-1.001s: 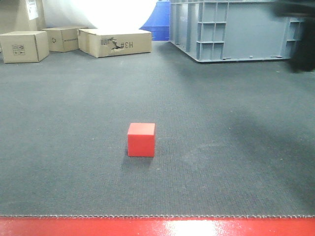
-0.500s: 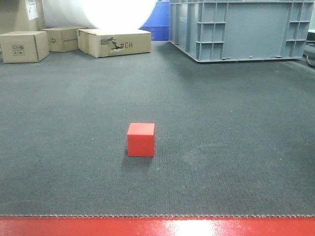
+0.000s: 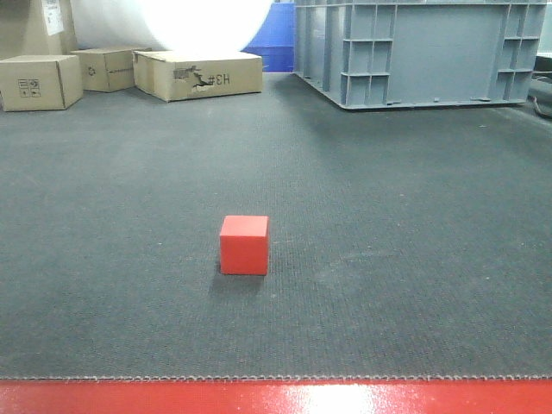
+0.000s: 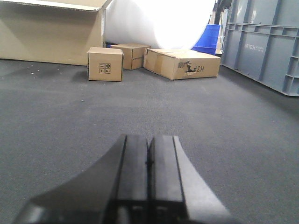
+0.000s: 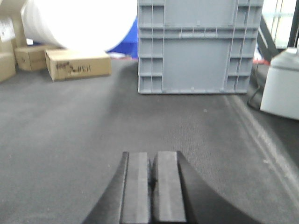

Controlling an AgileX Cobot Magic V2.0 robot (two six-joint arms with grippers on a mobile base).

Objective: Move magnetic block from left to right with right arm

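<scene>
The magnetic block [image 3: 244, 244], a small plain red cube, rests on the dark grey mat a little left of centre in the front view, with no gripper near it. Neither arm shows in that view. My left gripper [image 4: 149, 142] is shut, its two pads pressed together with nothing between them, high over bare mat. My right gripper [image 5: 153, 158] is shut too, holding nothing, and points toward a grey crate. The block does not appear in either wrist view.
A large grey plastic crate [image 3: 414, 52] stands at the back right. Brown cardboard boxes [image 3: 198, 73] sit at the back left, with a blue bin [image 3: 274, 39] behind. A red strip [image 3: 276, 398] borders the mat's near edge. A white container [image 5: 281, 81] lies right of the right gripper.
A dark blurred shape at the top right edge one second ago has left the front view. The scene has shifted slightly left in the frame; the block has not moved on the mat.
</scene>
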